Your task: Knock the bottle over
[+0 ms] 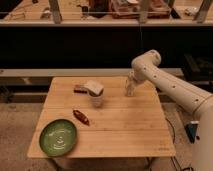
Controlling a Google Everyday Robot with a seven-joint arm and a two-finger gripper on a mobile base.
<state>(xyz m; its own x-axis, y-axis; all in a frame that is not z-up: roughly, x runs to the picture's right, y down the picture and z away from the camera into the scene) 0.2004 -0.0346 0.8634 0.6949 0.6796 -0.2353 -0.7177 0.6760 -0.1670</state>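
Note:
The bottle (129, 88) is small, slim and pale. It stands upright near the back right of the wooden table (120, 130). My gripper (132, 77) is at the end of the white arm (170, 90), which reaches in from the right. The gripper sits right at the bottle's top and partly overlaps it; I cannot tell whether they touch.
A wider white cup (95, 94) with a block-like top stands left of the bottle. A brown packet (79, 89) lies behind the cup. A red packet (81, 117) lies mid-left and a green plate (58, 136) at the front left. A dark counter runs behind the table.

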